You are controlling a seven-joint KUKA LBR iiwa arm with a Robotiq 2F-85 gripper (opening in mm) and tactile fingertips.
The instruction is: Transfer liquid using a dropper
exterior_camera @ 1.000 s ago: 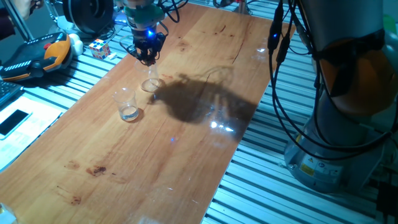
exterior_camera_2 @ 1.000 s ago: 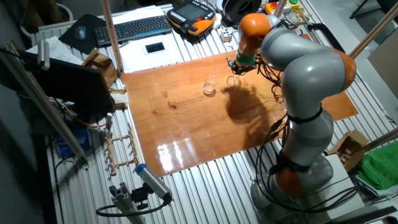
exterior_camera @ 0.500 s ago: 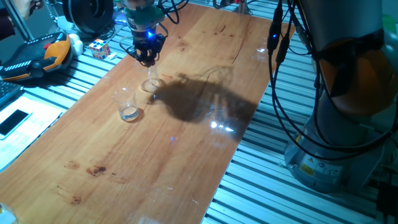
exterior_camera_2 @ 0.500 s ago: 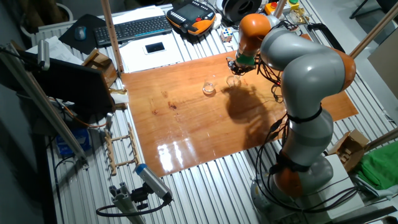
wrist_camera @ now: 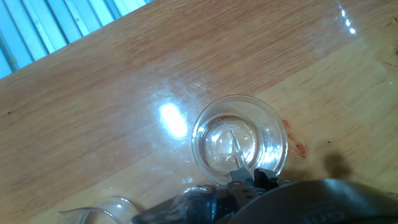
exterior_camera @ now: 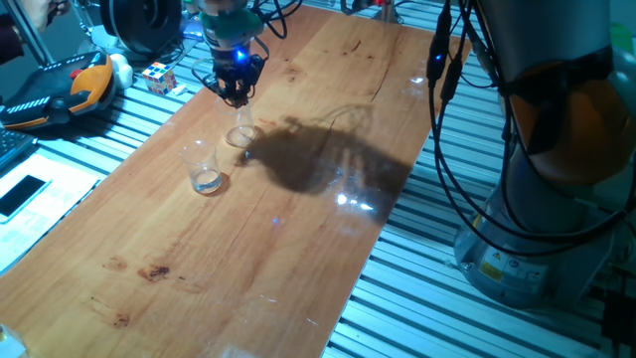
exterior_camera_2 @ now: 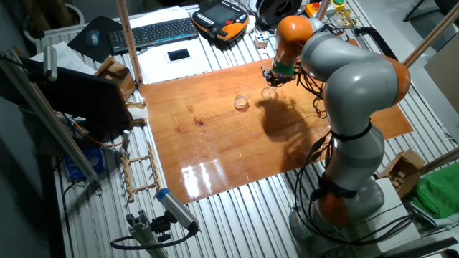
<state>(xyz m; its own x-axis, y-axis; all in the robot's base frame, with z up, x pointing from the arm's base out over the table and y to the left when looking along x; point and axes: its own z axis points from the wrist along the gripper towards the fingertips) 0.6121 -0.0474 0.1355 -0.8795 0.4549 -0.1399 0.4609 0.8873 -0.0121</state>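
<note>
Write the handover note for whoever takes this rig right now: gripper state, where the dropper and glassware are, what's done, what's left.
Gripper: above the small clear glass, shut on the dropper, whose thin tip points down into that glass.
Glassware: that glass stands on the wooden table; the second clear cup stands apart from it, nearer the table's edge on the fixed view.
Liquid: glints show in both vessels; how much is in each cannot be told.
Done: dropper picked up and positioned over the first glass.
Left: whether it is drawing or releasing cannot be read from the frames, so check before moving; the transfer to the other cup looks unfinished.
</note>
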